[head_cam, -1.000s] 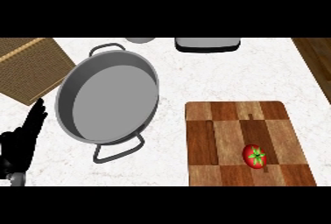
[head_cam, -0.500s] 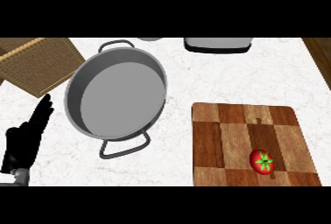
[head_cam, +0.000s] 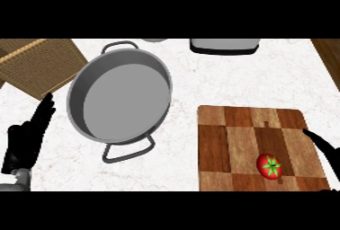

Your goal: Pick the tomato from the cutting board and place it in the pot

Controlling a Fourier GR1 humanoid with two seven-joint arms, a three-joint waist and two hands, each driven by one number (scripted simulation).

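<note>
both hands empty: left hand (head_cam: 23,143) straight-fingered beside the pot (head_cam: 119,103); right hand (head_cam: 323,146) outstretched over cutting board (head_cam: 232,134), near tomato (head_cam: 269,166).

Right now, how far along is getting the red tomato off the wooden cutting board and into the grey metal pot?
Nothing is done yet: the red tomato lies on the wooden cutting board, and the round grey metal pot holds nothing. In hand: the black right hand shows at the board's right edge, not touching the tomato. The left hand rests open beside the pot. Left: grasp, carry, place.
</note>
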